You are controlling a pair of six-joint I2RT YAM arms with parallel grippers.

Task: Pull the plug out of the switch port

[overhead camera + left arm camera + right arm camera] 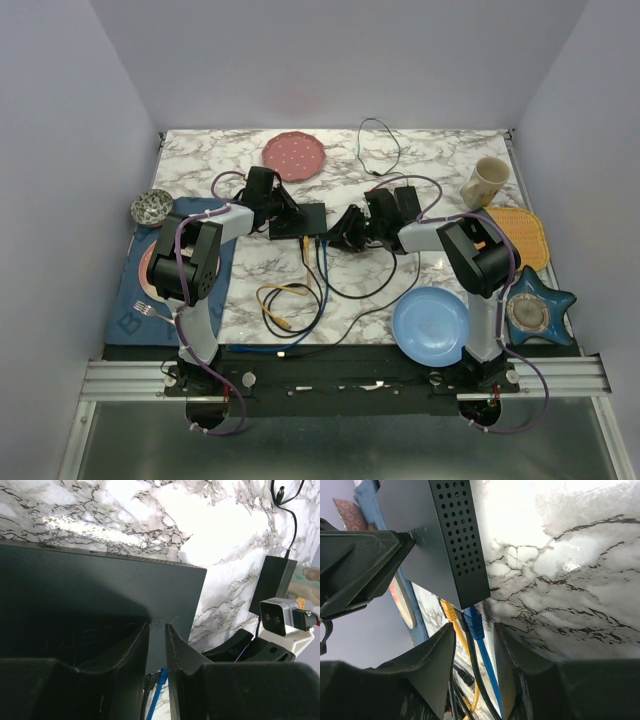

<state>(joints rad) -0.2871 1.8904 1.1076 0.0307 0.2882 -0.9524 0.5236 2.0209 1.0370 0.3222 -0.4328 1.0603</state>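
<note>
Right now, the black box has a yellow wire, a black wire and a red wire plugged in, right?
Not quite. The right wrist view shows the switch with a yellow cable, a black cable and a blue cable, not a red one.

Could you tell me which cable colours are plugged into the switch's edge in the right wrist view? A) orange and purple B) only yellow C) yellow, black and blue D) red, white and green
C: in the right wrist view a yellow plug, a black cable and a blue plug sit side by side under the switch.
</note>
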